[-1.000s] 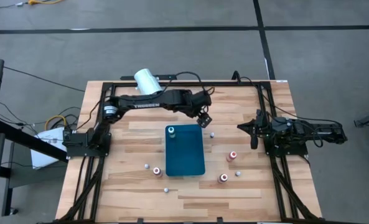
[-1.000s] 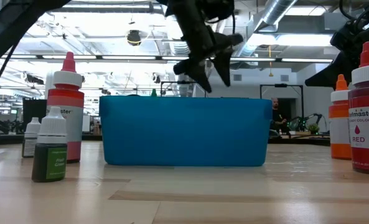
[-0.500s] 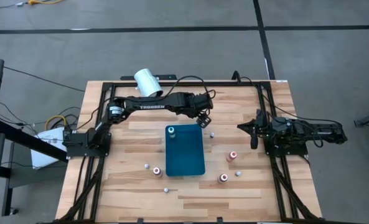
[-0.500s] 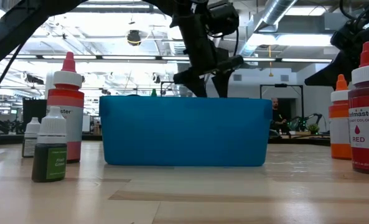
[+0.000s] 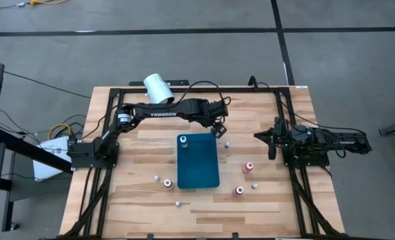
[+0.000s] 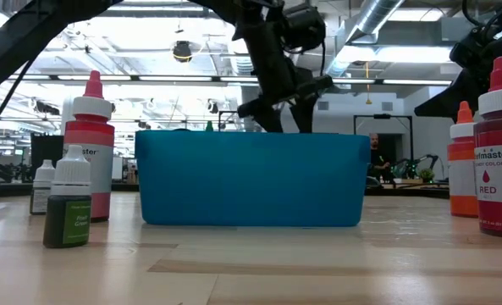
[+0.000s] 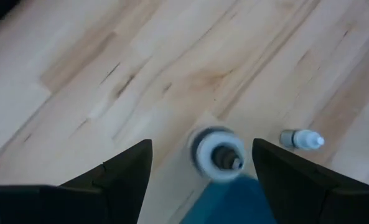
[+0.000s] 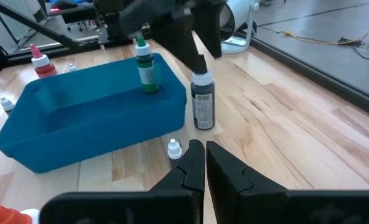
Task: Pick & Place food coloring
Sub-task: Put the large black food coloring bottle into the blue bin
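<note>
Blue tray [image 5: 198, 167] mid-tabletop, green bottle [image 5: 183, 141] in its 11 o'clock corner. Left tool [image 5: 218, 128] — jaws apart — straddles dark bottle [image 8: 203, 102] just off the 1 o'clock corner. Risk: off-centre closing tips it. Right tool [image 8: 198, 160], jaws together, parked at 3 o'clock.

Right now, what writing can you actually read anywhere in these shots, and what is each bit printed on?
"TROSSEN": white letters on the left arm, high view.
"...tmaster", "L COLOR", "RED": label of the dark red bottle, low view, cut off by the picture's edge.
Green bottle, low view: label print too blurred to read.
Dark bottle beside the blue tray, right wrist view: print too small to read.
</note>
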You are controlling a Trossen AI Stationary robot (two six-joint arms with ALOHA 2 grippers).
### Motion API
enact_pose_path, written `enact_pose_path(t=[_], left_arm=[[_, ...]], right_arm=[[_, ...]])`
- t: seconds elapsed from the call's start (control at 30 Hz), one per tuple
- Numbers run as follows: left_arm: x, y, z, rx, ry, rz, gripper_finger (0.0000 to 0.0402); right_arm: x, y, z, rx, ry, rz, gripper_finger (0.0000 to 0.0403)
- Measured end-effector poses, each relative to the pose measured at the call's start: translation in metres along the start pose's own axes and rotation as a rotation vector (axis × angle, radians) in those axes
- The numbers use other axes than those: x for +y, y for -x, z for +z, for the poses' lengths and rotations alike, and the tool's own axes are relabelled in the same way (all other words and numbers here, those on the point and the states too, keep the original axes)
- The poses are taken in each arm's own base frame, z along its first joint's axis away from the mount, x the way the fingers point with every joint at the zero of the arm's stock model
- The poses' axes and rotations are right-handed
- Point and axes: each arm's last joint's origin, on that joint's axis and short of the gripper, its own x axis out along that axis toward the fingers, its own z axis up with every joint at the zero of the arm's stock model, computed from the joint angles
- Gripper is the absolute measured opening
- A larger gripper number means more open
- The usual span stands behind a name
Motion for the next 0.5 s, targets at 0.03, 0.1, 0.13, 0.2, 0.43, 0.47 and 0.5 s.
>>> enact_pose_path(t=[0.03,0.1,0.13,0.2,0.43,0.47,0.5], left_arm=[[0.0,-0.003,-0.001,0.01,-0.003,0.004,0.0269],[0.0,-0.008,-0.004,0.031,-0.007,0.013,0.0269],[-0.001,-0.01,-0.004,0.025,-0.006,0.006,0.0269],[0.0,-0.012,-0.005,0.04,-0.009,0.014,0.0269],[0.0,-0.014,-0.005,0.036,-0.008,0.021,0.0269],[0.0,-0.014,-0.005,0.036,-0.011,0.022,0.0267],[0.0,-0.014,-0.005,0.036,-0.013,0.022,0.0264]], right_arm=[[0.0,0.0,0.0,0.0,0.0,0.0,0.0007],[0.0,0.0,0.0,0.0,0.0,0.0,0.0007],[0.0,0.0,0.0,0.0,0.0,0.0,0.0007],[0.0,0.0,0.0,0.0,0.0,0.0,0.0007],[0.0,0.0,0.0,-0.001,-0.001,0.0,0.0007],[0.0,0.0,0.0,-0.001,-0.001,0.0,0.0007],[0.0,0.0,0.0,0.0,0.0,0.0,0.0007]])
